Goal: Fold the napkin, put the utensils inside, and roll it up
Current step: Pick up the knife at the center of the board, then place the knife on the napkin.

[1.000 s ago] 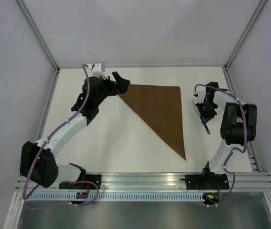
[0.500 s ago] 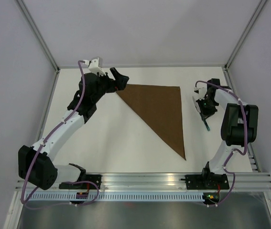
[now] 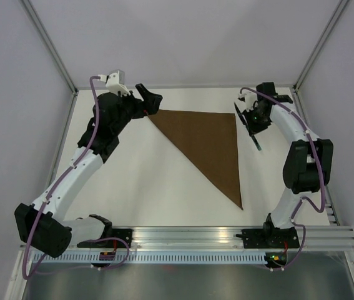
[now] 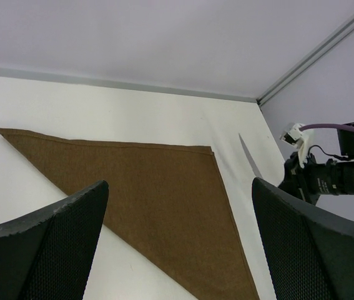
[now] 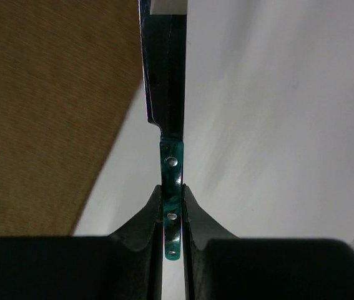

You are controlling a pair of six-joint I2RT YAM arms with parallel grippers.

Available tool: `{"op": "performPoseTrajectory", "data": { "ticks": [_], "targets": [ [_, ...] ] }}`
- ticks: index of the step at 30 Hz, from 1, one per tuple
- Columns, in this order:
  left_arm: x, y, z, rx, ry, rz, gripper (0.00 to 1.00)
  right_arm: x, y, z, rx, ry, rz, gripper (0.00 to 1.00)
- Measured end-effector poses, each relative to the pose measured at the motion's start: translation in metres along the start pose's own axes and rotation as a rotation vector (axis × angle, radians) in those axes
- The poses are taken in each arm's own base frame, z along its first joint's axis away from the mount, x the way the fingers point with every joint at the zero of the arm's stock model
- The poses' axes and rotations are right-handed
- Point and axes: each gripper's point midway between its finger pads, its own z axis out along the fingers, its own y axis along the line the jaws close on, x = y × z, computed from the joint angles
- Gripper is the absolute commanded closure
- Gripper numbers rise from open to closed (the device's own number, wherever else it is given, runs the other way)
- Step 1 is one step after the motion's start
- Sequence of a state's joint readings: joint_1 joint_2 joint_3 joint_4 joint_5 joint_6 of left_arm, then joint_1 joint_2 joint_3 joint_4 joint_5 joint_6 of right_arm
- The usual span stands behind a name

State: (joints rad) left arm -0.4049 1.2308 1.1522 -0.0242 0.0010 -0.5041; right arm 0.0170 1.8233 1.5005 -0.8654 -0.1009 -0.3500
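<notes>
The napkin [image 3: 208,140] lies flat on the white table [image 3: 139,181] as a brown, matte triangle. The knife [image 5: 171,169] has a silver blade and a teal-green handle with small rivets. The right gripper [image 5: 172,190] pinches it by the handle, just beside the napkin's right edge. The left gripper [image 3: 148,100] stands wide apart near the far left corner.

Brown triangular napkin [image 3: 208,140] lies flat; teal-handled knife [image 5: 172,169] beside it.

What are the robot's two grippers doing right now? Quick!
Left gripper: jaws open, holding nothing.
Right gripper: jaws shut on the knife, by its green handle.
</notes>
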Motion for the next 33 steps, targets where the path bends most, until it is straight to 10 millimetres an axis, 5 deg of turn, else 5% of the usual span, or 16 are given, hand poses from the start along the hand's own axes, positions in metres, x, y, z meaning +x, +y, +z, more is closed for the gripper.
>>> {"op": "performPoseTrajectory", "data": {
  "ticks": [6, 14, 23, 33],
  "targets": [
    [-0.013, -0.004, -0.011, -0.011, -0.019, 0.0, 0.0, -0.062, 0.081, 0.002, -0.09, -0.076, -0.142, 1.0],
    [-0.02, -0.001, -0.026, -0.042, -0.031, 0.0, 0.0, -0.076, 0.172, 0.045, -0.199, -0.012, -0.256, 0.99],
    [-0.024, 0.003, -0.034, -0.067, -0.041, 0.0, 0.0, -0.064, 0.223, 0.072, -0.246, 0.056, -0.322, 0.99],
    [-0.021, 0.004, -0.034, -0.073, -0.031, 0.001, 0.0, -0.063, 0.243, 0.07, -0.268, 0.057, -0.316, 0.99]
  ]
}}
